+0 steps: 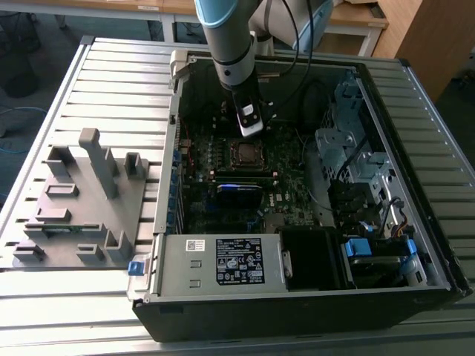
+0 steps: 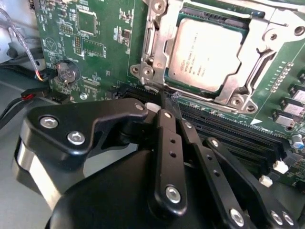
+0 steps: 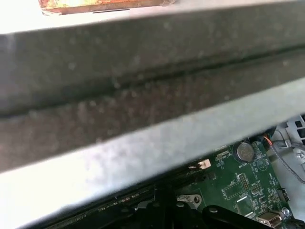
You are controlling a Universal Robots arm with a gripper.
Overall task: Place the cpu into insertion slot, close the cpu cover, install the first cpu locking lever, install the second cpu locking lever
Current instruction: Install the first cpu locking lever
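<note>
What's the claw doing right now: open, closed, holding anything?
Claw: closed, holding nothing, tip down at the edge of the cover that lies over the chip.

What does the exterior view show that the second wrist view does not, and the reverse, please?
The exterior view adds the whole computer case, its power supply and a grey fixture plate on the exterior view's left. The second wrist view adds the coin battery and the cpu cover lying flat over the chip's edges. Shared: the cpu, the green motherboard and the end effector close beside the socket.
</note>
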